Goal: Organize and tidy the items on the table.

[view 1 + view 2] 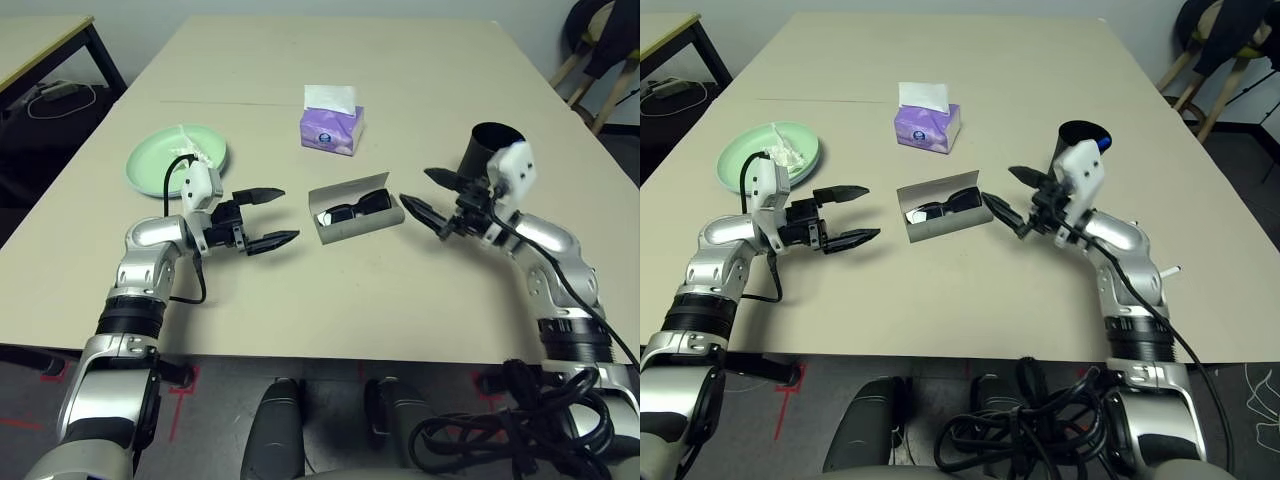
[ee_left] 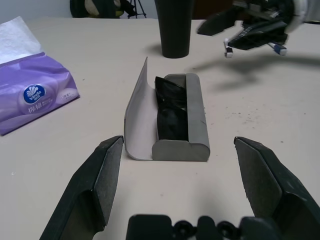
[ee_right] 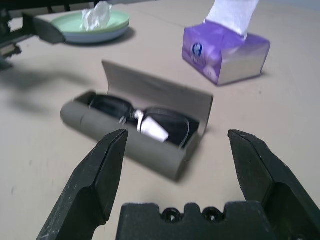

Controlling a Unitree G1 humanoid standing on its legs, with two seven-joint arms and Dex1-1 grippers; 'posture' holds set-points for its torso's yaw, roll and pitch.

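Nearest the head camera, left gripper [image 1: 273, 216] and right gripper [image 1: 420, 196], each held low over the beige table [image 1: 400, 90] and aimed inward from opposite sides; fingers of both spread wide, gripping nothing. Between them, apart from both, grey glasses case [image 1: 356, 211] lying open on the tabletop, lid [image 2: 136, 112] raised on the side facing away from the robot, black sunglasses [image 1: 353, 209] resting inside the tray. Seen along the left gripper's fingers [image 2: 92, 190], case end-on with the folded sunglasses dark within; seen along the right gripper's fingers [image 3: 92, 182], case lengthwise, with a small white piece at the middle of the frame. Beyond the case, toward the middle of the table, purple tissue box [image 1: 332, 128] with a white sheet standing out of its top. Behind the left gripper, near the table's left side, stacked round plates: pale green plate [image 1: 160, 158] on top, light blue plate [image 3: 95, 37] visible beneath its rim in the right wrist view, crumpled white tissue [image 1: 190, 148] lying in the upper one. Behind the right wrist, black cup [image 1: 488, 146] upright, mouth open. At far left, apart from the main table, corner of a yellow-edged side table [image 1: 45, 45] with black legs.
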